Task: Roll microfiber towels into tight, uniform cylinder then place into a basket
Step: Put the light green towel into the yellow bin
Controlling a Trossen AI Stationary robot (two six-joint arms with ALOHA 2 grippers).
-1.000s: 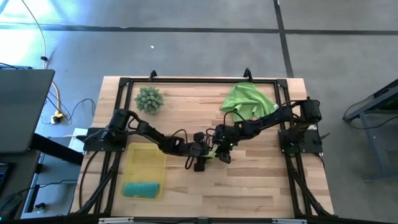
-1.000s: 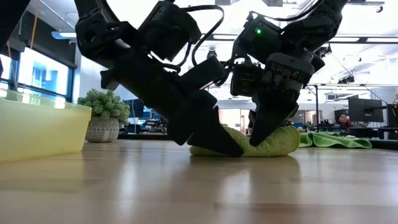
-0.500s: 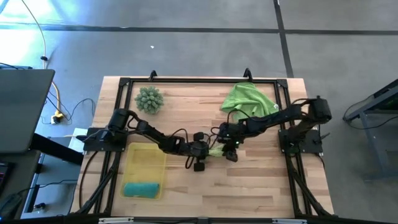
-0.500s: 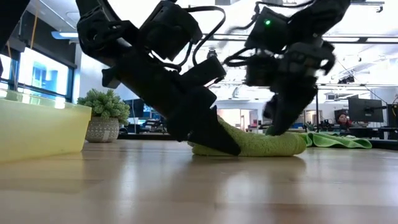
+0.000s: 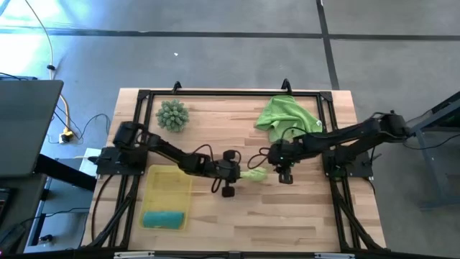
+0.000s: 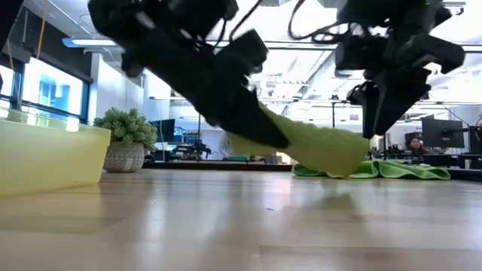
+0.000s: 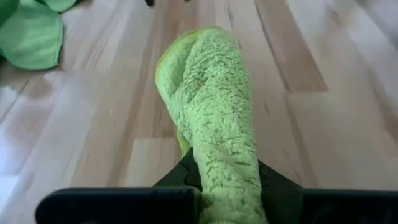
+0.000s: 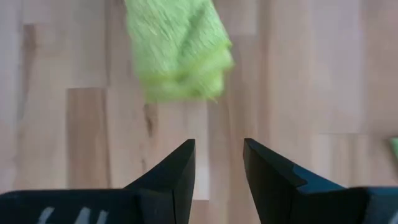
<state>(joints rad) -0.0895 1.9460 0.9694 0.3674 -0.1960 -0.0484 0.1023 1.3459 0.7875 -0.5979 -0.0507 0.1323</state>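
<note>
A rolled lime-green microfiber towel [image 5: 253,175] hangs above the table's middle, with my left gripper [image 5: 241,173] shut on it. In the left wrist view the roll [image 7: 208,99] reaches forward from the fingers. My right gripper [image 5: 284,173] stands open and raised, to the right of the roll's free end [image 8: 179,53], touching nothing. The yellow basket [image 5: 172,183] sits near the front left with a rolled teal towel [image 5: 164,218] lying in its near end. Another lime-green towel [image 5: 287,115] lies crumpled at the back right. My left gripper pinches the roll's left end [image 7: 225,183] between its two fingers. The fingers slant down from the table's left and lie along the roll. The roll [image 6: 316,148] is lifted off the wood, tilted, its free end lowest and toward the right.
A spiky pale-green ball in a pot [image 5: 172,115] stands at the back left. The basket's wall [image 6: 45,154] rises at the left of the low view. A black frame [image 5: 230,93] runs round the table's edges. Bare wood [image 5: 287,216] lies along the front, right of the basket.
My left gripper has risen with the roll's left end, and the roll has come up off the table, tilted. My right gripper has let go of the roll, risen and drawn back toward the table's right edge, tipping to point more steeply down.
</note>
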